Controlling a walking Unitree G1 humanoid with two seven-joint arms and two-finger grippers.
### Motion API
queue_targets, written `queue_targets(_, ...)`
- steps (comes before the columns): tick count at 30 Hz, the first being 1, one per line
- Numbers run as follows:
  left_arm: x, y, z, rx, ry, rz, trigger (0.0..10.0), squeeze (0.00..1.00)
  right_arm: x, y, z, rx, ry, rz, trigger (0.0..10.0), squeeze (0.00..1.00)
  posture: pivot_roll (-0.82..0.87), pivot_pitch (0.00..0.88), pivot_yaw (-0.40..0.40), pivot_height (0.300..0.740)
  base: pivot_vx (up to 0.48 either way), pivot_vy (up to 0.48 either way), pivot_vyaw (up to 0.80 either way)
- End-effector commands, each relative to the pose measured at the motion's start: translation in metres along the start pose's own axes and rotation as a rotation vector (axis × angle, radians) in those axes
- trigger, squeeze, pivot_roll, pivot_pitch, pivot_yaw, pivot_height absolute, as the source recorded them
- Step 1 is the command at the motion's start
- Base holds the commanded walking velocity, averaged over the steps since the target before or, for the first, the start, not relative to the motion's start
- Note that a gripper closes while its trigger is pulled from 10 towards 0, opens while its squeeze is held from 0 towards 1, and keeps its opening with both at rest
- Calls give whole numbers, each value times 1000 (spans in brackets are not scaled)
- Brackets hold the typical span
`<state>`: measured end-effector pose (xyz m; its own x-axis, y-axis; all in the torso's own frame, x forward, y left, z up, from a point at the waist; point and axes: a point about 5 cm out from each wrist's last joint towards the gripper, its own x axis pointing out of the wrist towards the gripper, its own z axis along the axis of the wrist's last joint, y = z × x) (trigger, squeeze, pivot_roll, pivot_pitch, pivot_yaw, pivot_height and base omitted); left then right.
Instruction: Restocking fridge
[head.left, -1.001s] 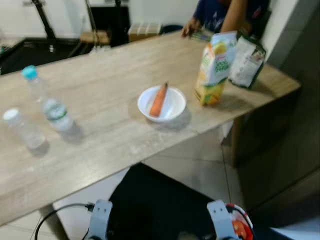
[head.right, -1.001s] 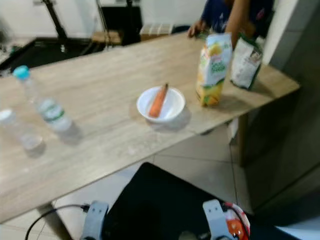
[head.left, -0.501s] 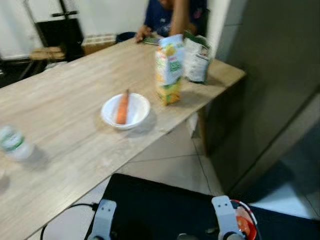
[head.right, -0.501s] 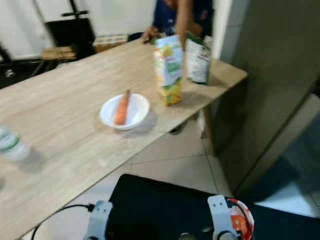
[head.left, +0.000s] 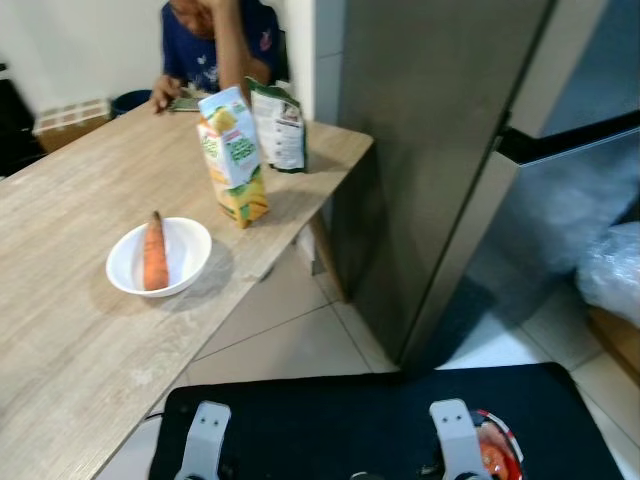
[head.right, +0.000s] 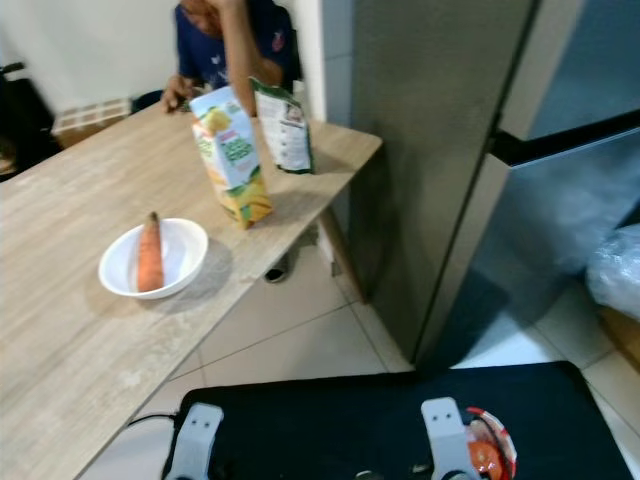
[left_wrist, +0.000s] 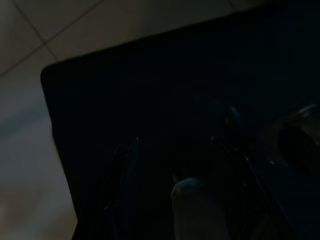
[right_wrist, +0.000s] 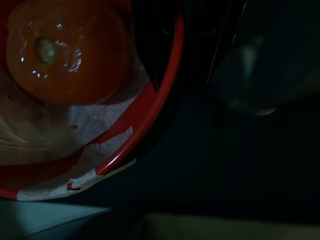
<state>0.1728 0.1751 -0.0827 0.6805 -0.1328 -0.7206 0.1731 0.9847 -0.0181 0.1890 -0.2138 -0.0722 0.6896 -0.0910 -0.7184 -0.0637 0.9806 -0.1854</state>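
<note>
A tall grey fridge (head.left: 440, 130) stands to the right of a wooden table (head.left: 60, 350), with a dark gap above its bluish lower door (head.left: 570, 220). On the table sits a white bowl (head.left: 192, 270) holding a carrot (head.left: 154, 255). Behind it stand a yellow-green juice carton (head.left: 232, 155) and a dark green-and-white bag (head.left: 280, 125) near the table's corner. Both arms are moving beside my black body (head.left: 380, 420). The left wrist view is very dark, with a black cover (left_wrist: 150, 100) over pale floor tiles (left_wrist: 30, 100). A tomato in a red bowl appears close up in the right wrist view.
A person (head.left: 215, 40) in a blue top sits at the table's far end. A crumpled clear plastic bag (head.left: 612, 270) lies at the right edge. Pale tiled floor (head.left: 290, 330) runs between the table and the fridge.
The camera has swung to the right. The two water bottles have left the picture, the bowl and carton have slid left, and the fridge has come into view.
</note>
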Motion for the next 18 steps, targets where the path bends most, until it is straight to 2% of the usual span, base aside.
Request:
queue_targets(1,-4,7,-10,-9,48,22,10000,0,-1,5,-4,10,8,6,10000,0,-171,76,57,740,0,0,-800)
queue_targets(6,-3,5,-9,-11,51,18,10000,0,-1,2,-3,27,6,-6,10000,0,-168,86,50,740,0,0,-800)
queue_targets(12,-5,9,-11,1,56,12,10000,0,-1,0,-3,45,7,-18,10000,0,-167,89,51,740,0,0,-800)
queue_targets(18,-10,17,-18,-24,66,36,10000,0,-1,3,-6,37,20,-11,10000,0,-171,90,55,740,0,0,-800)
